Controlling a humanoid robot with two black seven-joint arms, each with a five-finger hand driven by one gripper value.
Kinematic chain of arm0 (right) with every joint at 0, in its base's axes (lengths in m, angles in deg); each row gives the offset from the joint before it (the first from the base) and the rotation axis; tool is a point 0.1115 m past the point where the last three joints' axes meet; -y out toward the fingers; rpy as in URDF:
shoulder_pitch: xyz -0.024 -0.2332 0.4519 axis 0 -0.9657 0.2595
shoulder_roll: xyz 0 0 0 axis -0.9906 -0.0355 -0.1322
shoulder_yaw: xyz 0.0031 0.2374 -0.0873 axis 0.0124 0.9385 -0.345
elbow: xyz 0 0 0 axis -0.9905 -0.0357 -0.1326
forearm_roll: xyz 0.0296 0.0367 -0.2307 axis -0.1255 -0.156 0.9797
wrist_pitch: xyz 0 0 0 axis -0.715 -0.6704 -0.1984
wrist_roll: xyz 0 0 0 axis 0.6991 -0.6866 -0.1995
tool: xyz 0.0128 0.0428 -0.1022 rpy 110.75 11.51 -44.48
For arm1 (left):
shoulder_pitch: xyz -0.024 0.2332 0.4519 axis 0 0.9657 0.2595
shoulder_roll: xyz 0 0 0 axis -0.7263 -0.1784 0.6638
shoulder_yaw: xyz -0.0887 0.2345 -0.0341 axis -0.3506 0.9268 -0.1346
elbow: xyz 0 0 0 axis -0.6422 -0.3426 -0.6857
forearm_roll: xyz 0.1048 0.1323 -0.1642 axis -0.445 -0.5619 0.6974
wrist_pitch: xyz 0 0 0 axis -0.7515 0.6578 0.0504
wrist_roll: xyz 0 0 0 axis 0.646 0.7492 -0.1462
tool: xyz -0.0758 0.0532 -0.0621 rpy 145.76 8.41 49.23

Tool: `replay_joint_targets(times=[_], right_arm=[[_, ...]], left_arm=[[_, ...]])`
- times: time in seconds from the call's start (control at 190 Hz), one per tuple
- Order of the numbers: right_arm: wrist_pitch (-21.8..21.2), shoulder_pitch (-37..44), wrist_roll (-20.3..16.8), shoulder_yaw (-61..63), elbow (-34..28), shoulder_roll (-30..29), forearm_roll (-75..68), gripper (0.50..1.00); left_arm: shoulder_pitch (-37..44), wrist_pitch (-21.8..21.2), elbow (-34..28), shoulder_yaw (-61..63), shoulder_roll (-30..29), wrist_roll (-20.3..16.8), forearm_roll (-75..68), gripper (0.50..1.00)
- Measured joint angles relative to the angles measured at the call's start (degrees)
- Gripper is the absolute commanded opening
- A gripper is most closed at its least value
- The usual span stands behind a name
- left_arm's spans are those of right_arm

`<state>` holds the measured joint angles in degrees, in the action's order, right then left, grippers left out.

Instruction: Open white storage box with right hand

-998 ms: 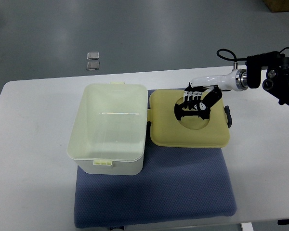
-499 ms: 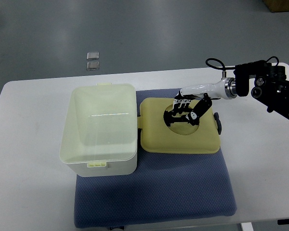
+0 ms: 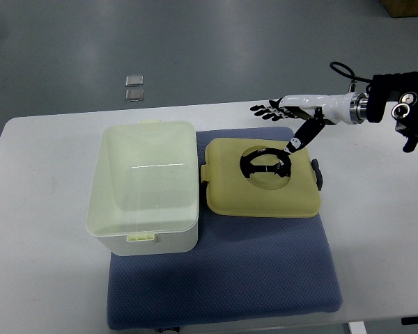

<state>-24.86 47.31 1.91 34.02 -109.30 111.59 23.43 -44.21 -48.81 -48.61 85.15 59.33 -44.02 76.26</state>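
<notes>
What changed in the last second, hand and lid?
The right hand let go of the lid and pulled back up and right, fingers now spread; only its thumb tip hangs over the lid's round recess. Before release it dragged lid and white storage box leftward. The blue mat and table stayed put.
</notes>
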Motion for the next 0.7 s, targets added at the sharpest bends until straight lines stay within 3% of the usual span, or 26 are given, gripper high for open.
replay_joint_targets(times=[0.221, 0.373, 0.53, 0.698], right_arm=[[0.18, 0.0, 0.1, 6.47, 8.94, -1.08, -16.96, 0.958], [3.61, -1.54, -0.12, 10.71, 14.9, -3.82, -37.37, 0.958], [6.25, -4.81, -0.09, 11.25, 16.25, -7.25, -62.99, 0.96], [6.5, -9.01, 0.28, 11.37, 16.31, -11.61, -79.84, 0.96]], left_arm=[[-0.01, 0.03, 0.3, -0.03, 0.0, 0.0, -0.03, 1.0], [-0.07, 0.04, 0.41, -0.05, 0.0, 0.0, -0.18, 1.0], [-0.08, 0.04, 0.41, -0.03, 0.0, 0.0, -0.2, 1.0], [-0.1, 0.04, 0.34, -0.03, 0.0, 0.05, -0.17, 1.0]])
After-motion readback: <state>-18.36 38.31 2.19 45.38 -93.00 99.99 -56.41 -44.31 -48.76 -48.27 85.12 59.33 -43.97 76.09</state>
